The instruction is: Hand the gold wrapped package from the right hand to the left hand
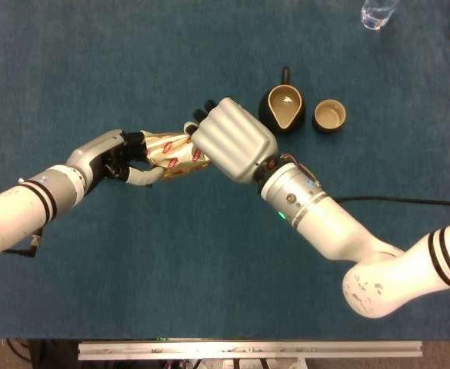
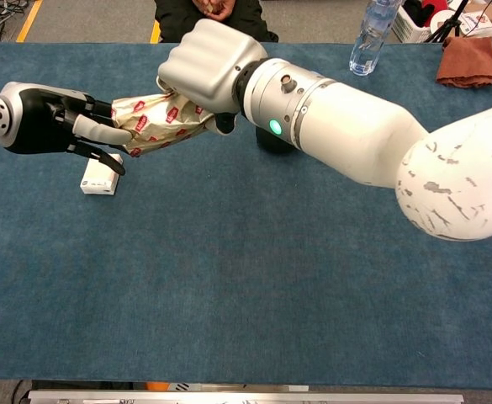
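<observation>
A: Look at your fingers on the left hand. They are still open around one end of the gold wrapped package. One pale finger lies over it and the dark ones sit behind and under it.

B: So the left hand holds it?

A: Not yet, it looks to me. In the head view the left hand is still open around the left end of the package.

B: What about the right hand?

A: Your right hand is closed on the other end. In the head view the right hand covers that end, and only a few dark fingertips peek out past it. So only the right hand has the package now.

B: Where is the package?

A: It is up in the air between the two hands, over the left half of the surface, nearer the far edge. A small white box lies on the surface below the left hand.

B: How much is done?

A: I think you are about in the middle. The package has reached the left hand. What is left is for your left hand to close on it, then for your right hand to let go and pull away, so the left hand carries it alone.
</observation>
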Controlling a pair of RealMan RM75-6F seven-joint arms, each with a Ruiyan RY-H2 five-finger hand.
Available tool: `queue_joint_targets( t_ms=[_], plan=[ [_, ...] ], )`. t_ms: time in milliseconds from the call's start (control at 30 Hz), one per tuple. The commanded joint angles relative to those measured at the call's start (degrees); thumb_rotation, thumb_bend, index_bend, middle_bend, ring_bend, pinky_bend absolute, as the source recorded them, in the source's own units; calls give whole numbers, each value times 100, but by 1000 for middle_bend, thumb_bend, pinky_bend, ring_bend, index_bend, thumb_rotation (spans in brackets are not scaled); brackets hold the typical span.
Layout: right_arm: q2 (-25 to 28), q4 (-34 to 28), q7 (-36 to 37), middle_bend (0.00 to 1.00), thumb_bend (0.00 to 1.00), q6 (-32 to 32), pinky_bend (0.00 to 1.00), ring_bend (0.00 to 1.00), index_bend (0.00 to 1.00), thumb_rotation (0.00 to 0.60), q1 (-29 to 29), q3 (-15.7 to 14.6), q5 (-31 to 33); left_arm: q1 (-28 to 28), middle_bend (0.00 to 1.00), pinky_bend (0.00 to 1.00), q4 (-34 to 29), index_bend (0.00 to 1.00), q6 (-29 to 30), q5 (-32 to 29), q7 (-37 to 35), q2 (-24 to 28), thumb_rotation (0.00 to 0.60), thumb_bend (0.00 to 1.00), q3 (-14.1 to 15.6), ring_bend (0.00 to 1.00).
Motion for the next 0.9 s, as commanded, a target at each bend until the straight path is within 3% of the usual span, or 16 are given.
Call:
queue_joint_targets(
  t_ms=[33, 600, 900],
  plan=[
    [-13, 24, 14, 485, 651, -17, 635, 401, 574, 600, 22, -3, 4, 57, 269, 363, 22, 279, -117, -46, -81, 5, 600, 270, -101, 231],
    [-3, 132, 133, 486, 652, -28, 635, 401, 574, 600, 23, -103, -136, 372, 269, 364, 153, 250, -641, 24, -209, 47, 600, 271, -512, 231],
    [-68, 158, 54, 486, 652, -45, 635, 401, 574, 600, 104, -117, -188, 321, 277, 367, 320, 268, -949, -86, -336, -71, 600, 271, -569, 239]
  ],
)
